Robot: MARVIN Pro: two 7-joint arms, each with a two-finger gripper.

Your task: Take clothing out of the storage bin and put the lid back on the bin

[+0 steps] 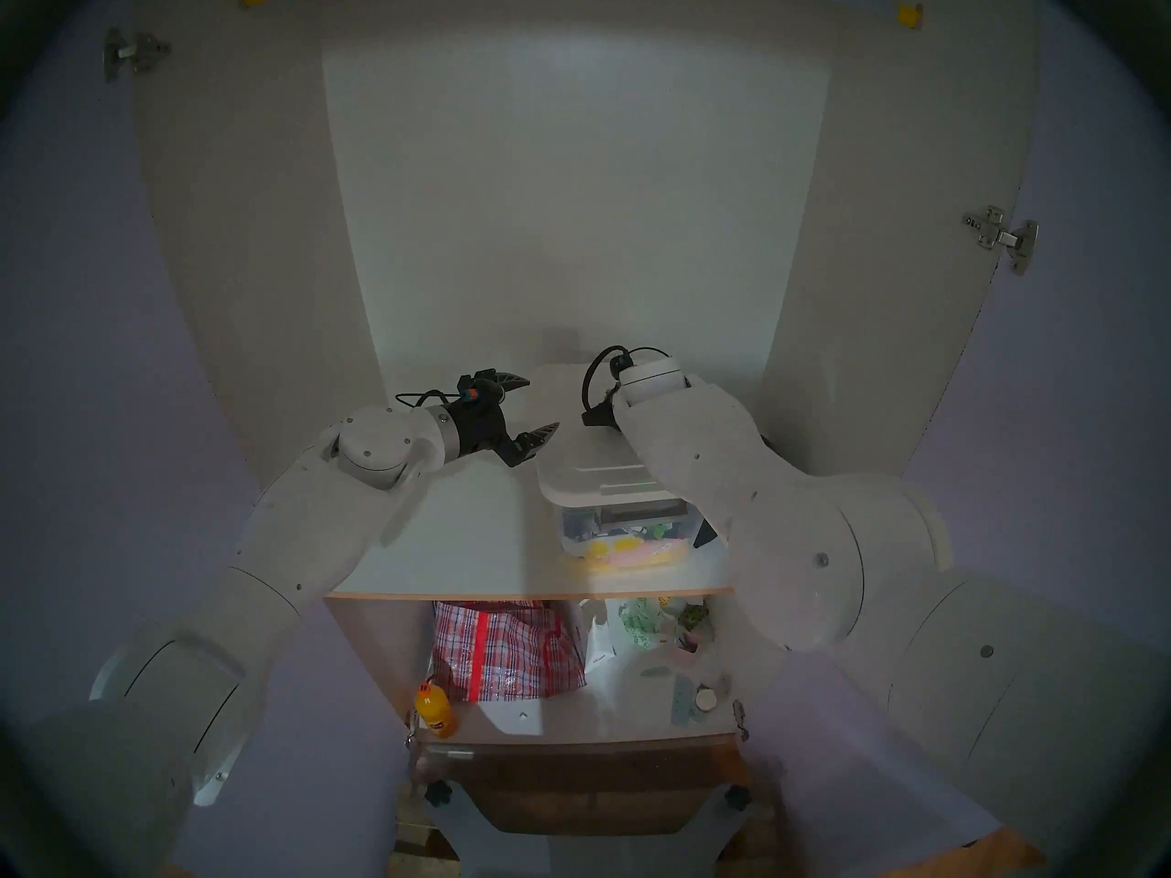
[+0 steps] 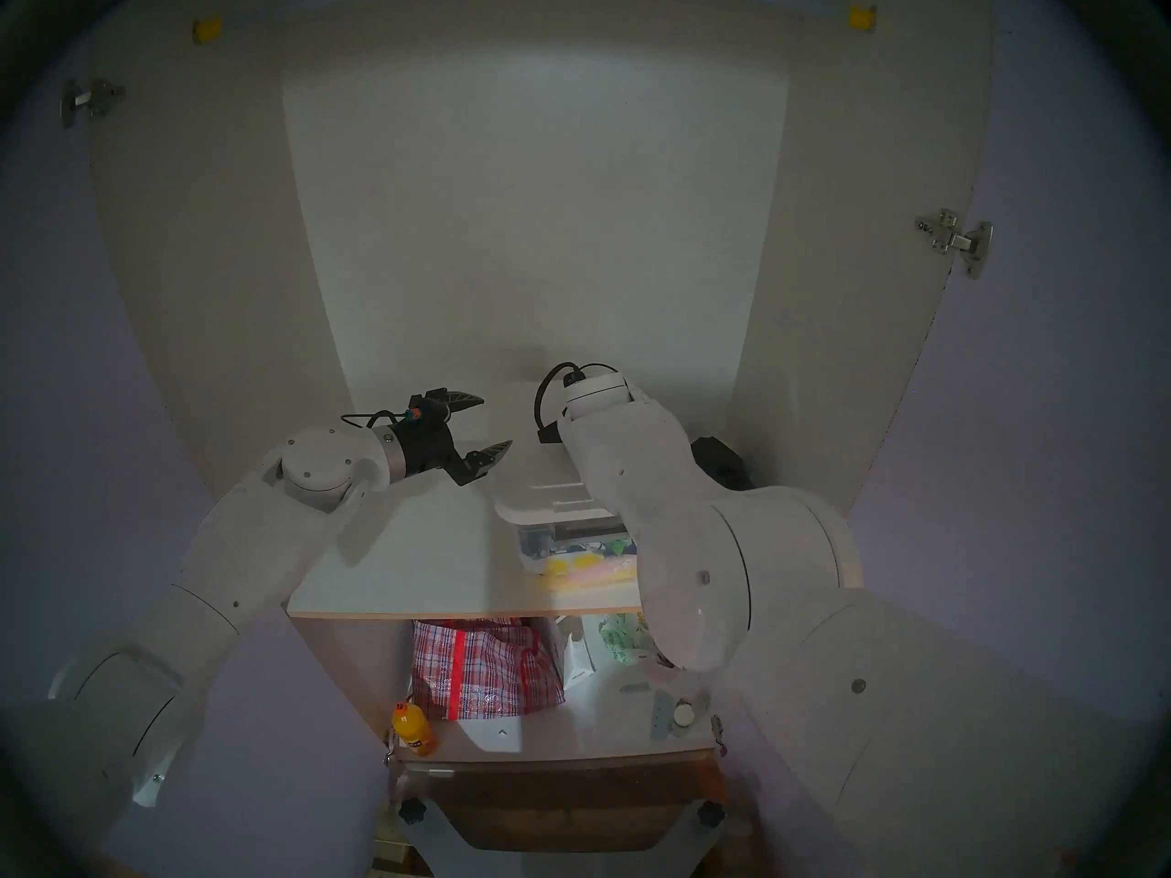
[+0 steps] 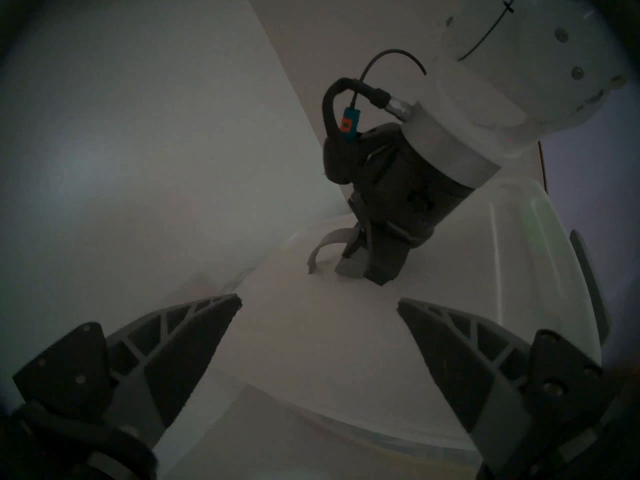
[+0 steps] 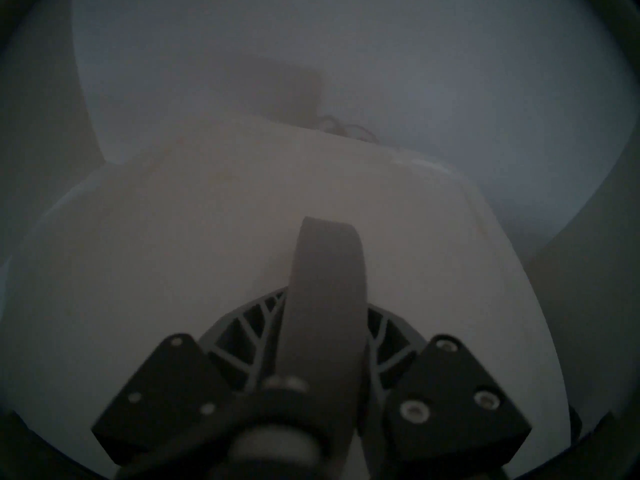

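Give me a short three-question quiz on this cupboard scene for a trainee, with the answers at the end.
1. True or false: the milky-white translucent plastic lid rests on top of the small clear plastic storage bin.
2. What are the right gripper fingers pinching? A) the lid's grey strap handle B) the bin's rim C) nothing
3. Fill in: the left gripper, to the left of the bin, has its fingers ___ and holds nothing.

Key: 1 true; 2 A; 3 open.
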